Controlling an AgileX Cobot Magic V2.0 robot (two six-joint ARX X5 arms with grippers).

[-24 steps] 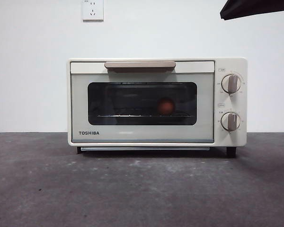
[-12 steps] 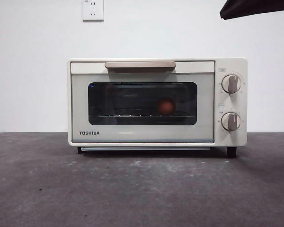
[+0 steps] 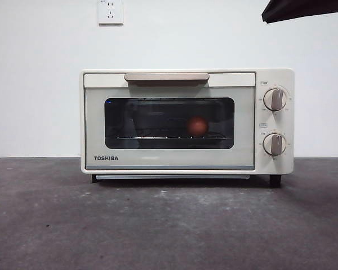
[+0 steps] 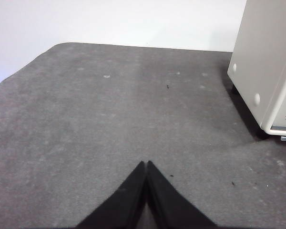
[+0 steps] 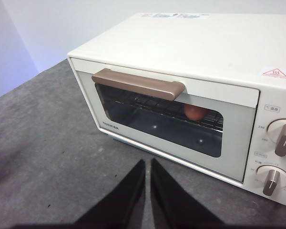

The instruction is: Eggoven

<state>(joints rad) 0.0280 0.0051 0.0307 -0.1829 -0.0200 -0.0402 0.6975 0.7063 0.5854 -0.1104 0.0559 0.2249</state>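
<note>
The cream TOSHIBA toaster oven stands on the grey table with its door shut. The reddish-brown egg lies on the rack inside, seen through the dark glass window, right of centre. It also shows in the right wrist view behind the glass, under the beige handle. My right gripper is shut and empty, above the table in front of the oven door. My left gripper is shut and empty over bare table, off the oven's left side.
Two knobs sit on the oven's right panel. A wall socket is on the white wall behind. A black arm tip shows at the top right corner of the front view.
</note>
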